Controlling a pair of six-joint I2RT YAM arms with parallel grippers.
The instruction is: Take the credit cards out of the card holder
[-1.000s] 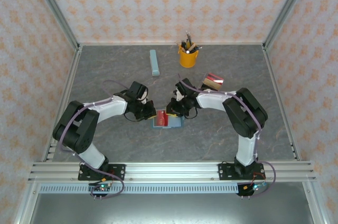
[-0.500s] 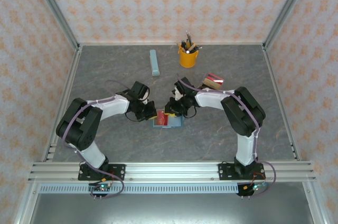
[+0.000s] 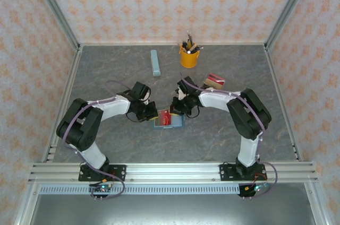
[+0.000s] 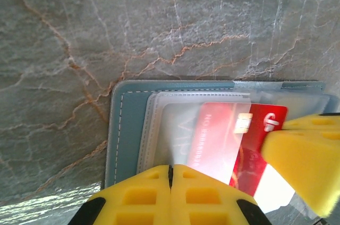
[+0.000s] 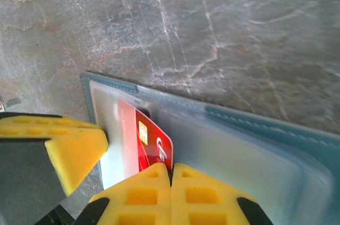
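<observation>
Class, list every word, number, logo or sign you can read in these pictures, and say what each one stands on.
No text reads clearly enough to quote.
red card: a line of small print along one edge, blurred; a white logo, no letters legible.
card holder: faint marks under its clear sleeve, unreadable.

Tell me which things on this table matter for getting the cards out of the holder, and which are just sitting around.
Part of the job:
card holder, lying open
red card, partly out of its sleeve, pinched by the right fingers
loose cards, already out

Just lying about:
yellow pen cup
pale blue-grey bar
</observation>
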